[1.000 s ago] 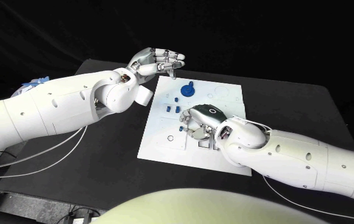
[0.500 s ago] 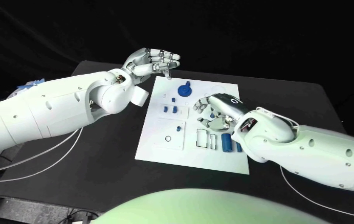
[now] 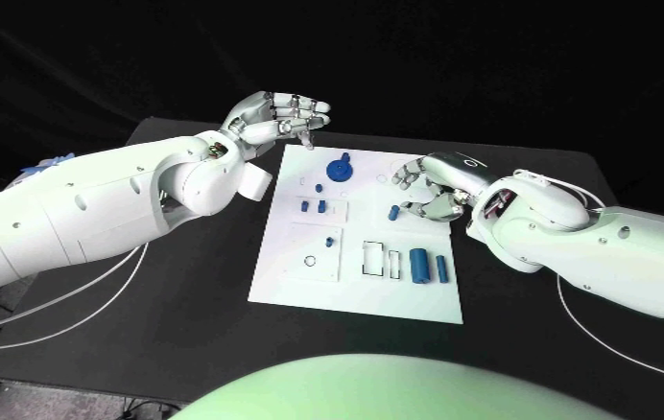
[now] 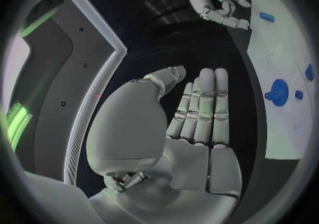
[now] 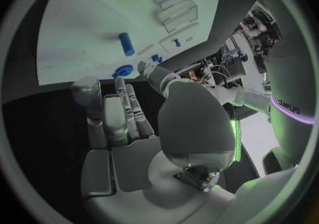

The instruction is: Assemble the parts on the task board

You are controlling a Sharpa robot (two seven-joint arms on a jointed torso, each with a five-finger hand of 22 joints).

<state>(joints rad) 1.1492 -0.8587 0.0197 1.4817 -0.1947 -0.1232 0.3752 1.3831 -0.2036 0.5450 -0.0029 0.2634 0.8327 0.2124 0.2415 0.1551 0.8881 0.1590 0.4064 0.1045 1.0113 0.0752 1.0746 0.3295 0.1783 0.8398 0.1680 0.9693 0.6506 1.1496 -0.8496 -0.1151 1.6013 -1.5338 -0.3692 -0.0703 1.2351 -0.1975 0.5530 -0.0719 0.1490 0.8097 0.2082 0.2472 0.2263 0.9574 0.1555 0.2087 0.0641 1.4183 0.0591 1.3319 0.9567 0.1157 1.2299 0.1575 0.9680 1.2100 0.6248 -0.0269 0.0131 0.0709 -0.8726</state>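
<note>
My left hand [image 3: 284,115] hovers off task board [image 3: 297,267] at its 11 o'clock corner, fingers part curled, holding nothing. Blue parts [image 3: 418,266] lie on board. My right hand [image 3: 440,190] at board's 3 o'clock edge, fingers loosely spread, empty; small blue part [image 3: 393,213] just beside its fingertips.

White arms [image 3: 97,199], silver hands [image 3: 284,113]

Parts [image 3: 422,268] on task board [image 3: 357,286], mid-table [image 3: 194,305].

One white rectangular task board [image 3: 297,276] lay on one black table [image 3: 166,324]. Two silver many-fingered hands, left [image 3: 281,116] and right [image 3: 435,188], were present.
</note>
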